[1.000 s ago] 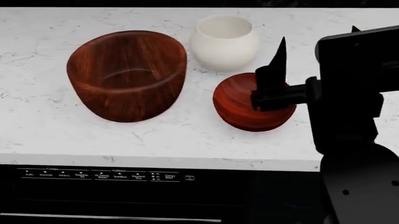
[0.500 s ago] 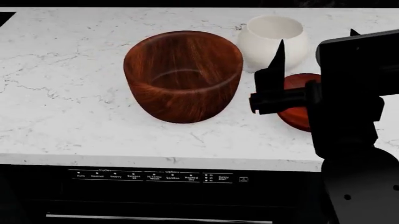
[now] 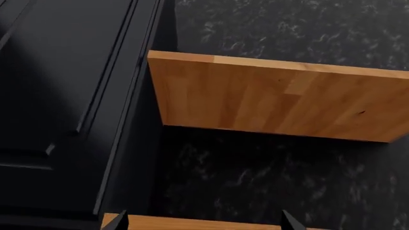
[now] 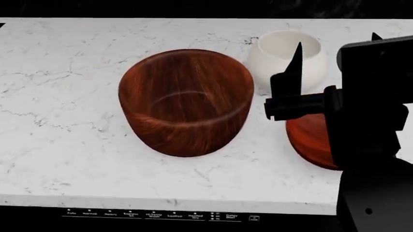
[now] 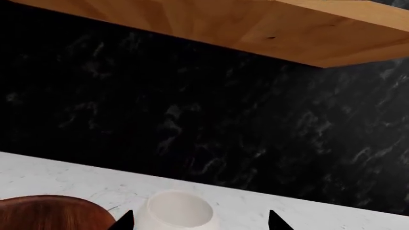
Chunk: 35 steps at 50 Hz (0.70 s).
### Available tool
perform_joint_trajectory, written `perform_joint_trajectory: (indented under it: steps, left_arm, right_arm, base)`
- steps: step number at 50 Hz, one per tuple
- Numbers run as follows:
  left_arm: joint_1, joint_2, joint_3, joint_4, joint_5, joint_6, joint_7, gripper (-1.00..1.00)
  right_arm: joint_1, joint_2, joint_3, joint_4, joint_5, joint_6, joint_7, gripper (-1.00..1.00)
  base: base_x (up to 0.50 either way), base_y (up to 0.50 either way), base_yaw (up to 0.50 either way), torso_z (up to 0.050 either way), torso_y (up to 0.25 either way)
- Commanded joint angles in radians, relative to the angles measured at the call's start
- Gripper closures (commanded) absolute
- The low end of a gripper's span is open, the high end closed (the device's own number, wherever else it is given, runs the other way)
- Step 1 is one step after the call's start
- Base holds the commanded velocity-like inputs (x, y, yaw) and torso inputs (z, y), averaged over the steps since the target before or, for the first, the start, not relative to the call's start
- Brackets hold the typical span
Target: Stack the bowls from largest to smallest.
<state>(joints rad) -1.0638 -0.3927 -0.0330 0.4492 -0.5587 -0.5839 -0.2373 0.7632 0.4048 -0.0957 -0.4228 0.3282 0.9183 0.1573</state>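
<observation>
The large dark-brown bowl [image 4: 185, 100] is sitting mid-counter [image 4: 65, 121]. The cream bowl [image 4: 287, 59] is standing behind it, apart. The right gripper [image 4: 332, 48], spread wide and empty, is hovering beside it, hiding the small reddish bowl [image 4: 310, 137].

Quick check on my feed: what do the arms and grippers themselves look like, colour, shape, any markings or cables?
The right arm is matte black and blocky, with boxy housings and a few small pale screw dots low down. The right gripper ends in thin, pointed black fingers. No cables or markings show. Of the left gripper only two black pointed tips show.
</observation>
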Motion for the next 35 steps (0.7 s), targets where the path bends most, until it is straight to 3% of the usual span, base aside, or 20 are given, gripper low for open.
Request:
perform_joint_trajectory:
  steps: [1,35]
  left_arm:
    - [0.015,0.02,-0.026,0.009,0.0,-0.009,0.026,-1.0]
    - [0.029,0.006,-0.037,0.037,-0.024,-0.013,0.013,-1.0]
  right_arm:
    - [-0.018,-0.012,0.026,-0.017,-0.016,-0.009,-0.019,-1.0]
    - [-0.039,-0.009,0.033,-0.039,-0.003,-0.01,-0.006,-1.0]
  base:
    - [0.28,0.0,0.0,0.0,0.0]
    - [0.28,0.0,0.0,0.0,0.0]
